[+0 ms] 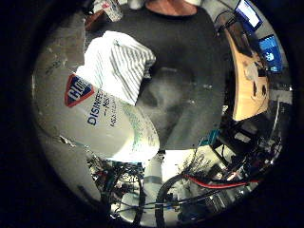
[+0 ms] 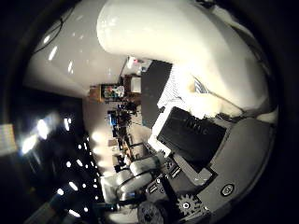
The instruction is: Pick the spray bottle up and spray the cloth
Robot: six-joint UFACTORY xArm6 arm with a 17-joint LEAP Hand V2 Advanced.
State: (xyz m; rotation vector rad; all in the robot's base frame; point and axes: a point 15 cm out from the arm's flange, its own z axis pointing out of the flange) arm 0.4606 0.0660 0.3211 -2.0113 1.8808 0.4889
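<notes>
The white spray bottle (image 1: 95, 118) with a red and blue label fills much of the little finger side view, close against my palm. It also spans the thumb side view as a broad white body (image 2: 187, 42). My right hand (image 2: 196, 154) shows black and white finger parts curled beside the bottle, and it looks shut on it. A white cloth (image 1: 118, 64) with thin grey stripes lies folded on the dark table (image 1: 190, 71), just beyond the bottle and below it.
A wooden desk (image 1: 247, 80) with lit monitors (image 1: 270, 52) stands past the dark table's edge. The white arm (image 1: 152, 180) and clutter lie beyond the table's other side. A shelf (image 2: 110, 92) stands far off in the room.
</notes>
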